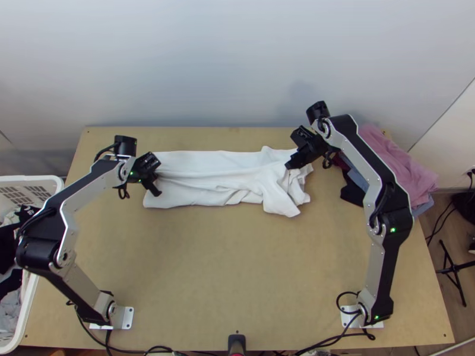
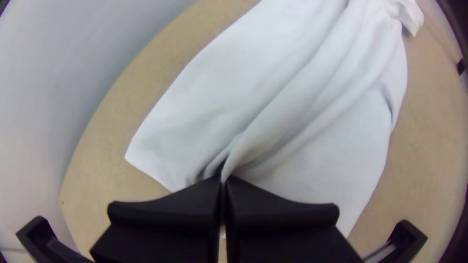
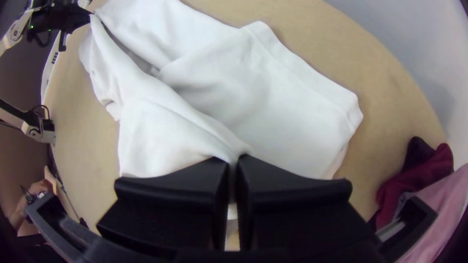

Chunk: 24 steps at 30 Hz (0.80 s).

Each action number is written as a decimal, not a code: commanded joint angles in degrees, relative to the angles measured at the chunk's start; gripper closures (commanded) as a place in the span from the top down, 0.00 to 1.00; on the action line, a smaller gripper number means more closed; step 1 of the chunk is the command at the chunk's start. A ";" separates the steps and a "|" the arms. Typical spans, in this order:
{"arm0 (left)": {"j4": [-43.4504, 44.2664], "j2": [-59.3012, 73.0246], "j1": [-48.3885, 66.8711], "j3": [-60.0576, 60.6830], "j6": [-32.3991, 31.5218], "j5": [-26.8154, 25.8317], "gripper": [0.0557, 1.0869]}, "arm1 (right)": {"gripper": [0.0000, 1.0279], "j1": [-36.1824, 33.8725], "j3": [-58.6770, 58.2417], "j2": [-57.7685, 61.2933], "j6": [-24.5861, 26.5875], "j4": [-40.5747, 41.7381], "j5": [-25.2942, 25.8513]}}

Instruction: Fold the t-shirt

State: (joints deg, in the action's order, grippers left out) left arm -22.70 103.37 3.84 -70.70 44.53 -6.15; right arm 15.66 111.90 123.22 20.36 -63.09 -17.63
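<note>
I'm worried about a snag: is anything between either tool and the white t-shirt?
Nothing visible is: the left tool is shut on one end of the white t-shirt, the right tool near its other. The clothes pile lies off to the side.

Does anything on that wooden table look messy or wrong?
The white cloth t-shirt is rumpled, with creases running between the black left hand and black right hand pinching it. The pink cloth pokes past the right edge of the light wooden table. I see no damage.
</note>
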 commanded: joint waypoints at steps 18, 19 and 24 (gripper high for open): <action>1.43 8.16 0.29 -7.35 -2.87 2.29 0.20 | 0.04 -2.65 14.75 11.17 -0.85 0.25 0.14; 1.34 8.42 0.29 -7.53 -3.14 2.72 0.40 | 0.11 -2.65 14.84 11.43 -1.55 0.25 0.23; 0.46 8.42 -0.32 -7.70 -4.72 4.04 0.96 | 0.72 -2.74 14.40 12.05 -4.80 -0.37 2.69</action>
State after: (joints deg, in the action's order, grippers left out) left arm -21.50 111.44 4.05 -78.11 41.34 -3.09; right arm 12.88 125.43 133.69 18.11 -62.85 -17.06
